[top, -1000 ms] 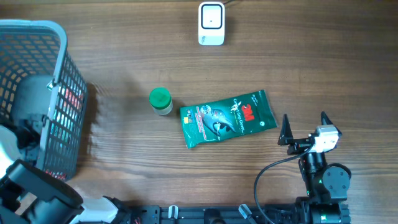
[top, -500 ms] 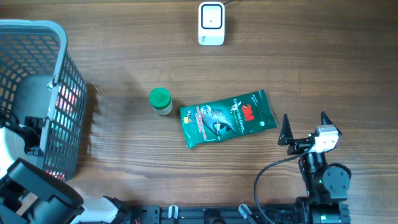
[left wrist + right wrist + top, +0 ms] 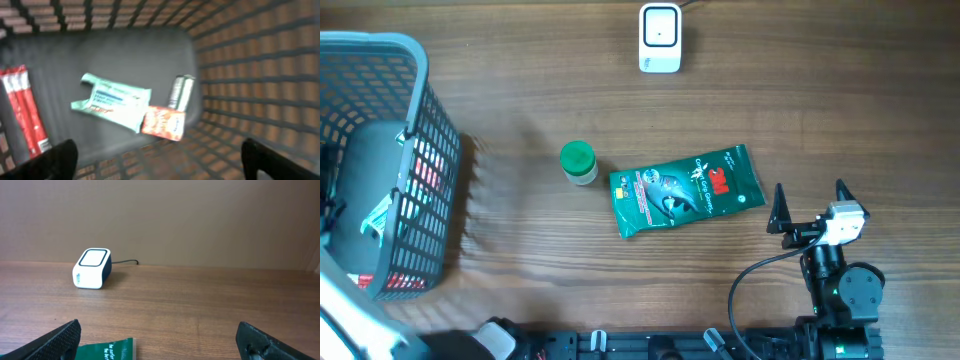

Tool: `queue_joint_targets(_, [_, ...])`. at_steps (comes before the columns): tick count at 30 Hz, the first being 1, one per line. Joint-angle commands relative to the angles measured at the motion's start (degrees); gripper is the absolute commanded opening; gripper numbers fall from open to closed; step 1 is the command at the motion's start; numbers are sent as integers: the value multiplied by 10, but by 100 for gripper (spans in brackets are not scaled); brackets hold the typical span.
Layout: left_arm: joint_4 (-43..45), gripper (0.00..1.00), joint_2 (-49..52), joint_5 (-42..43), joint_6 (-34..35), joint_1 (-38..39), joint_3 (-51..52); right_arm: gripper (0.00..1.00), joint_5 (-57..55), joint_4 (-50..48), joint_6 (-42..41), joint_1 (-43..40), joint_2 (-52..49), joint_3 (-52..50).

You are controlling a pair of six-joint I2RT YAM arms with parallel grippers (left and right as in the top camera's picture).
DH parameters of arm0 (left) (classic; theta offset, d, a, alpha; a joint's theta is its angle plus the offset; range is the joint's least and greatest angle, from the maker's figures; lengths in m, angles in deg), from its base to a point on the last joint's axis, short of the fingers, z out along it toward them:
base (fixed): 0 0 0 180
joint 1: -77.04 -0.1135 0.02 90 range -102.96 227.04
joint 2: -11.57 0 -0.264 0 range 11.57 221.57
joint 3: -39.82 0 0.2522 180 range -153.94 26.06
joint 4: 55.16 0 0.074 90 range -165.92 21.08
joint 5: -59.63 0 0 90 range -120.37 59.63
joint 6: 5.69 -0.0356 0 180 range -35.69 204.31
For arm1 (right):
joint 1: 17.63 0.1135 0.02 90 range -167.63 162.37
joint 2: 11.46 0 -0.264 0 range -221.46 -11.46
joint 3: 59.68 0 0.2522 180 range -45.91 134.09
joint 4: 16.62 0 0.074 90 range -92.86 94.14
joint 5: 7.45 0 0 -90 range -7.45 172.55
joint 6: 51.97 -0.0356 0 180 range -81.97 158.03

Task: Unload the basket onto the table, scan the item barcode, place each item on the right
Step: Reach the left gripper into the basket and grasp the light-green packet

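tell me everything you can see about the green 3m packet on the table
The green packet is a flat, glossy, plastic-looking rectangular pouch with a red 3M logo, white lettering and a printed picture on its face. It lies flat near the middle of the wooden table, face up, slightly skewed. The green-capped bottle stands close to its left end, seemingly not touching; the open right gripper sits apart to its right.
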Motion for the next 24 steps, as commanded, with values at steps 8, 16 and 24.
queue_joint_targets(8, [-51, 80, 266, -60, 30, -1, 18, 100, -3, -1, 7, -1, 3, -1])
queue_joint_targets(16, [47, 85, 281, -120, 28, 0, 100, 100, -3, -1, 7, -1, 3, -1])
queue_joint_targets(24, [173, 4, 281, -35, 26, 1, 220, 100, -3, -1, 7, -1, 3, -1])
